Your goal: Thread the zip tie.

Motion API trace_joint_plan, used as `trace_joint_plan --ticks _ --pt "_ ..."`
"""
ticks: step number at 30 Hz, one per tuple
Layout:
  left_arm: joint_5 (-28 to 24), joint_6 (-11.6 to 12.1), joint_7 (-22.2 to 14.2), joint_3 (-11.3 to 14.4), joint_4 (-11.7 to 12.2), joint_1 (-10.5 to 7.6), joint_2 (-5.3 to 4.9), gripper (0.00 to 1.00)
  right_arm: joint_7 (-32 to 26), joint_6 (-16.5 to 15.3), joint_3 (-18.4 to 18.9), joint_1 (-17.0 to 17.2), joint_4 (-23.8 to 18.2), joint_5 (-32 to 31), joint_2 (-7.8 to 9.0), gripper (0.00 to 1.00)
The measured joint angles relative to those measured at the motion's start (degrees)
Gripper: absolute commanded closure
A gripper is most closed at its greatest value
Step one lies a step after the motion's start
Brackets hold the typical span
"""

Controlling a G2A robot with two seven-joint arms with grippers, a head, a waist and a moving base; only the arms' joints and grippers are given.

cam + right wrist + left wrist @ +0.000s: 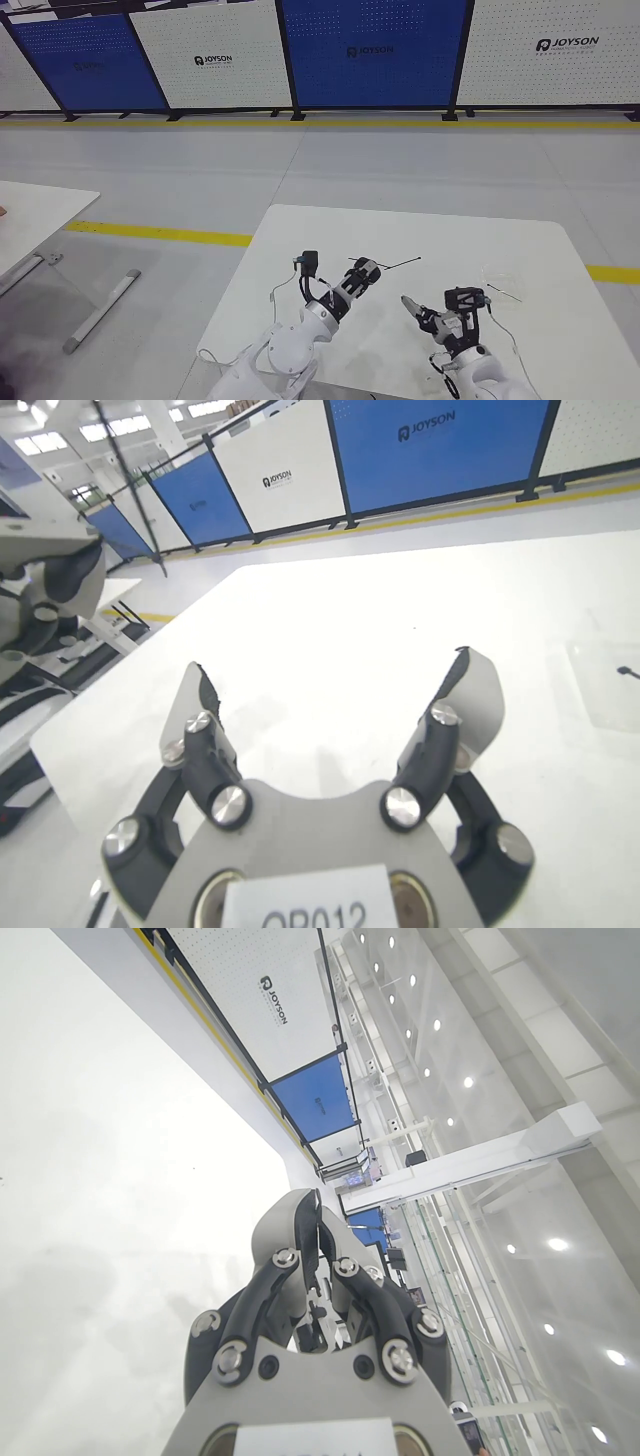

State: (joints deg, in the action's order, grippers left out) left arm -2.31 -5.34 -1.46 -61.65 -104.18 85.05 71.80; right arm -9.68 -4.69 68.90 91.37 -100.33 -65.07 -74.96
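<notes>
Pinching a thin black zip tie (400,263), the left fingers (307,1228) are pressed tight together. They hang over the white worktop (300,235), near its middle. From above, the zip tie looks like a skinny line. It sticks out of the fingertips on both sides, and the longer end reaches toward the right. From the right wrist camera it shows as a dark line slanting up in the air, so it is off the worktop.

The right fingers (477,695) are spread wide apart and nothing is between them. They are well above the worktop. They sit to the right of the left fingers and closer to the robot. Their tips point toward the zip tie but stay apart from it.

A clear bag (600,695) lies flat on the worktop, off to the right of the right fingers. A small thin black piece (628,671) lies at the bag. I cannot tell if it is inside the bag or on top of it.

Another white table (40,215) stands to the left, well apart from the worktop. A yellow line (160,233) runs across the grey floor between them. Blue and white boards (375,50) stand in a row far at the back.
</notes>
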Motion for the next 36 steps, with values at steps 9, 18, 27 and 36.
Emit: trace_joint_plan --ticks 9,18,27,36 --pt "-0.1 -1.5 1.3 2.1 1.3 -1.72 0.6 1.0 4.8 0.5 -1.3 -1.1 1.7 -1.0 -0.31 0.0" --pt "0.4 -1.3 1.1 3.5 1.5 -2.05 0.86 1.0 -0.7 2.2 -2.0 -4.3 4.8 4.1 -0.82 0.0" --pt "0.3 -1.4 1.0 4.0 1.7 -2.35 0.98 1.0 -2.6 4.3 -2.6 -5.5 5.5 3.9 -1.0 0.0" --pt "1.3 -1.0 0.9 4.9 2.5 -2.89 1.22 1.0 -1.3 0.6 -2.3 -5.8 7.0 8.9 -1.11 0.56"
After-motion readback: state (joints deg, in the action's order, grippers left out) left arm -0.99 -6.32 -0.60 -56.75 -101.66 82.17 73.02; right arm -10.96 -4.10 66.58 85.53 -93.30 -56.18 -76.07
